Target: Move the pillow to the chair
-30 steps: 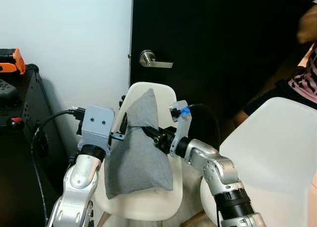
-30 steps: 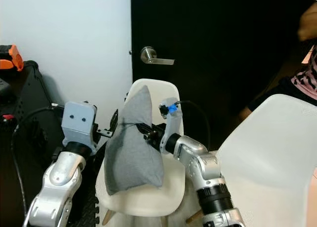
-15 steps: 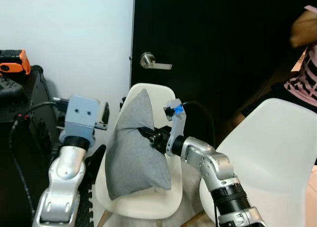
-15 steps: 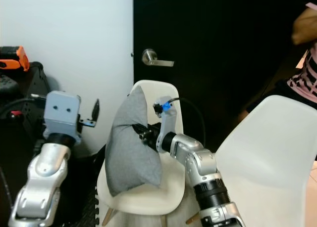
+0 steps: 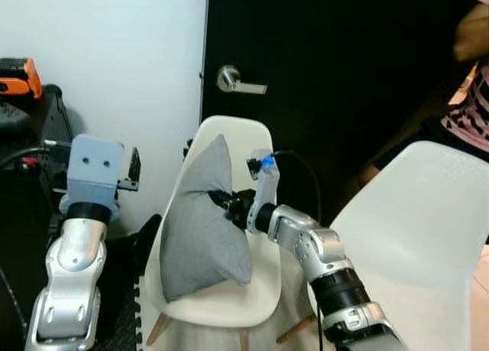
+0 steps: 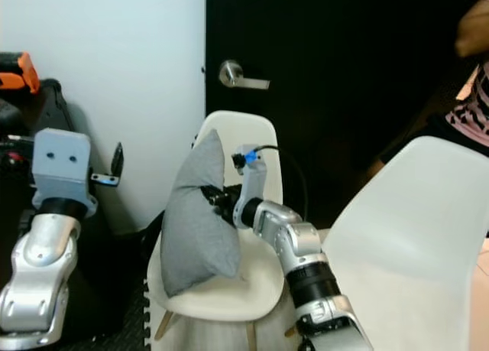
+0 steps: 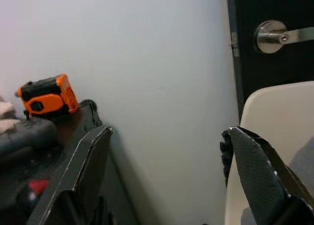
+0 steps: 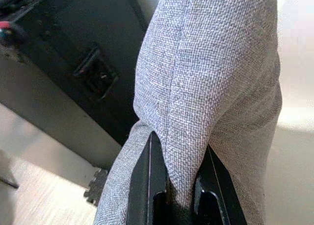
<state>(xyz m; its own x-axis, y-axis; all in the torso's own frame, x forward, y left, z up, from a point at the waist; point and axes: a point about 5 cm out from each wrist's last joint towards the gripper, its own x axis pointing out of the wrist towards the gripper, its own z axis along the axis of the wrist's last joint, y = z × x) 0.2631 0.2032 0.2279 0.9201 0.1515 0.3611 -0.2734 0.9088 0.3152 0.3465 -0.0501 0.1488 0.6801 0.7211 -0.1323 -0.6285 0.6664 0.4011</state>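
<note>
A grey pillow (image 5: 200, 229) stands on end on the seat of a cream chair (image 5: 229, 305), leaning toward its backrest. My right gripper (image 5: 216, 197) is shut on a fold of the pillow's edge; in the right wrist view the fabric (image 8: 216, 87) is pinched between the black fingers (image 8: 147, 186). My left gripper (image 7: 167, 171) is open and away from the pillow, raised to the chair's left in front of the white wall, with nothing between its fingers (image 7: 86, 171).
A black door with a silver lever handle (image 5: 233, 81) is behind the chair. A black case (image 5: 30, 160) with an orange tool (image 5: 19, 76) on top stands at the left. A second white chair (image 5: 412, 236) is at the right, with a person (image 5: 470, 83) beyond it.
My left gripper has let go of the pillow and drawn back to the left. The right gripper still pinches the pillow, which now rests on the chair seat.
</note>
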